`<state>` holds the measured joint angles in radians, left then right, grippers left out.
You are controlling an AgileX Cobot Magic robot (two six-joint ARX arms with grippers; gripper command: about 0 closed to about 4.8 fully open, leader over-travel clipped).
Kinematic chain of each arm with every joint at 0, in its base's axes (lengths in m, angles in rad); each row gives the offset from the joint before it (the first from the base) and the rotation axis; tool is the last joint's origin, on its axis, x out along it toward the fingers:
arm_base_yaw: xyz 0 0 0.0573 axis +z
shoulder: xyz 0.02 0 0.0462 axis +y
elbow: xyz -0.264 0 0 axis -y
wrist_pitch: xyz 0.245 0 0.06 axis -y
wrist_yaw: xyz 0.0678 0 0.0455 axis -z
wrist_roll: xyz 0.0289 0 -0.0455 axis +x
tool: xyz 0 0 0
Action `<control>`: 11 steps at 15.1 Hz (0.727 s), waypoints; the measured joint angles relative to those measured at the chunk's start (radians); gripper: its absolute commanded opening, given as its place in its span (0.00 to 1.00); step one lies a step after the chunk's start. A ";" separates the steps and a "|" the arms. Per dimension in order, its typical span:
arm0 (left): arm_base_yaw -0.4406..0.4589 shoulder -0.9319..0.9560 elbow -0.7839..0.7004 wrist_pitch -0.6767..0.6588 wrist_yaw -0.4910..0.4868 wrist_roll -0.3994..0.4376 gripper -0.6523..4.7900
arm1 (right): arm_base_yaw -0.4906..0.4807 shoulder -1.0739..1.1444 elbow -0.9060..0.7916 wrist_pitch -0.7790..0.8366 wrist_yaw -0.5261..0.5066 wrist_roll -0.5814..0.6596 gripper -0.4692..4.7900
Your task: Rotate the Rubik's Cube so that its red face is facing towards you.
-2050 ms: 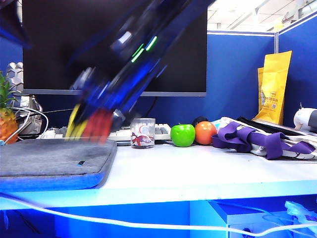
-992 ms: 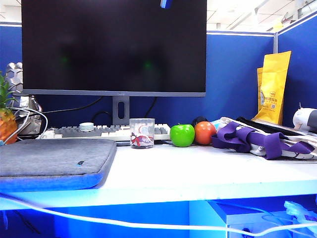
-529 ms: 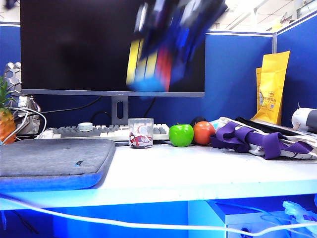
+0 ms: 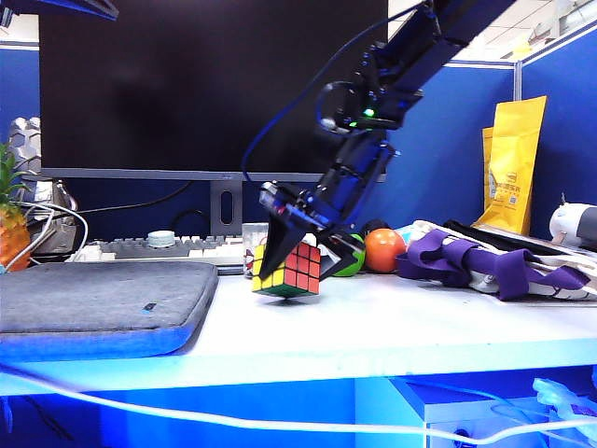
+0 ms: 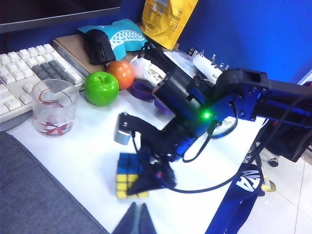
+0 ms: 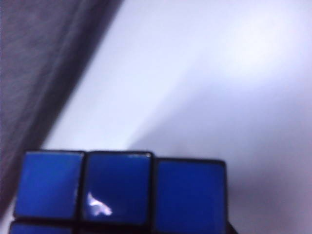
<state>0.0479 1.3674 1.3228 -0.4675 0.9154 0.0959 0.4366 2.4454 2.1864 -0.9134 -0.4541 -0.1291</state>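
The Rubik's Cube [image 4: 297, 269] hangs tilted, low over the white table's middle, with one lower edge close to the surface. My right gripper [image 4: 297, 274] reaches down from the upper right and is shut on it, one finger on each side. The red face [image 4: 304, 263] is turned toward the exterior camera, with yellow on the left and green underneath. In the left wrist view the cube [image 5: 126, 168] shows blue and yellow under the right gripper [image 5: 140, 163]. The right wrist view shows only the cube's blue side [image 6: 122, 190]. My left gripper [image 5: 138, 218] hovers high, shut and empty.
A glass cup [image 5: 53, 105], a green apple [image 5: 101, 87] and an orange [image 5: 121, 73] stand just behind the cube, in front of the keyboard [image 4: 168, 247] and monitor [image 4: 215, 84]. A grey pad [image 4: 103, 303] lies at the left. Purple straps [image 4: 485, 261] lie at the right.
A second ago the right arm was raised almost out of the exterior camera's view. Then the right arm swung in high with the cube. It has since come down to the table in front of the cup.
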 measured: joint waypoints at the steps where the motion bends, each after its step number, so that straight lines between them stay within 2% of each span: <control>1: 0.000 0.000 0.000 0.000 0.000 0.000 0.11 | 0.002 0.000 0.002 0.022 0.038 -0.003 0.08; 2: 0.000 0.000 0.000 0.001 0.000 0.000 0.11 | 0.000 0.001 0.002 0.059 0.135 -0.008 0.08; 4: 0.000 0.000 0.000 0.000 0.000 0.000 0.11 | -0.003 0.001 0.003 0.082 0.250 -0.010 0.08; 6: 0.000 0.000 0.000 0.000 0.000 0.000 0.11 | -0.003 0.001 0.004 0.090 0.277 -0.010 0.09; 7: 0.000 0.000 0.000 0.000 0.000 0.000 0.11 | -0.003 0.001 0.003 0.092 0.278 -0.010 0.13; 8: 0.000 0.000 0.000 0.000 0.000 0.000 0.11 | -0.003 0.001 0.003 0.092 0.278 -0.010 0.46; 9: 0.000 0.000 0.000 0.000 0.000 0.000 0.11 | -0.003 0.001 0.004 0.092 0.278 -0.005 0.96; 11: 0.000 0.000 0.000 -0.001 0.000 0.000 0.11 | -0.003 0.004 0.002 0.079 0.303 0.003 1.00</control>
<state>0.0479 1.3674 1.3228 -0.4683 0.9150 0.0959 0.4335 2.4496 2.1887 -0.8349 -0.1516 -0.1261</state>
